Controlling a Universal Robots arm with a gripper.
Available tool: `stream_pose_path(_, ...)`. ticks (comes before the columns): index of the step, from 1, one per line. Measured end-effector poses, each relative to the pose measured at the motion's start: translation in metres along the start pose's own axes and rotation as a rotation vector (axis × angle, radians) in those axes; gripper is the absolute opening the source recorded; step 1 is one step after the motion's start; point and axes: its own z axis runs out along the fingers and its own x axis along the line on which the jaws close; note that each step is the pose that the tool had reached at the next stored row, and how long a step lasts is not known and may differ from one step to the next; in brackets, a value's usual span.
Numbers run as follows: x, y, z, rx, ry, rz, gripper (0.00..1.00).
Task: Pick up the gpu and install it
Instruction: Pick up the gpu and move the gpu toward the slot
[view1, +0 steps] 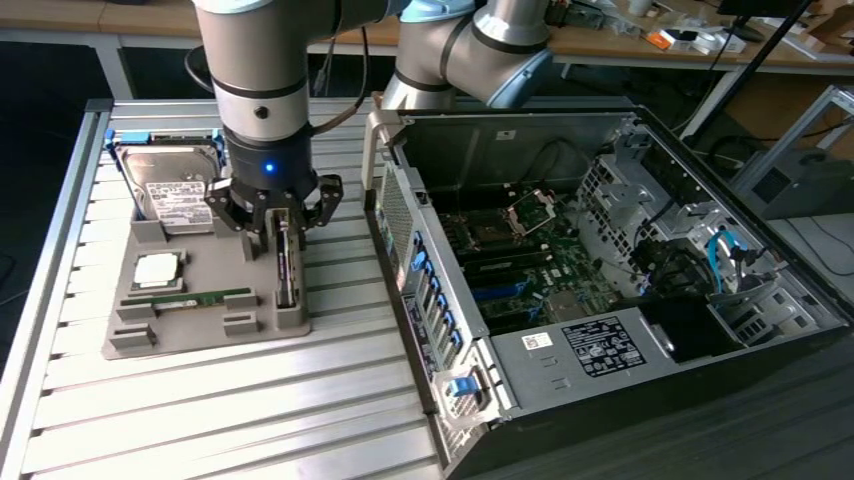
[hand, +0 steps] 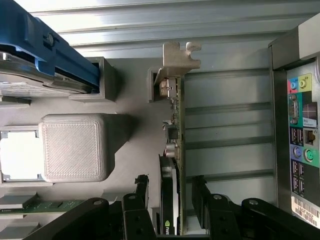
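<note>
A slatted metal table (view1: 200, 420) is shown in front of a cluttered workbench (view1: 601, 42). At the exterior view's left, a grey tray (view1: 200, 335) carries a hard drive (view1: 167, 190) whose white label cannot be read. The gpu (view1: 284, 268) is stood on edge in the tray slot nearest the open computer case (view1: 400, 230). The gripper (view1: 274, 215) is lowered over it, with fingers (hand: 142, 187) parted on either side and no contact seen. The print on the case's white label (view1: 601, 345) is illegible.

green gpu (hand: 180, 150), grey holder (view1: 194, 328), blue-and-silver hard drive (view1: 174, 195), black tool (view1: 280, 237).
</note>
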Motion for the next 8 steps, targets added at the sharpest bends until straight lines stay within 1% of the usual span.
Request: stream_pose_path(8,0.0,0.0,0.0002,-0.0001,-0.0001,0.0,0.48)
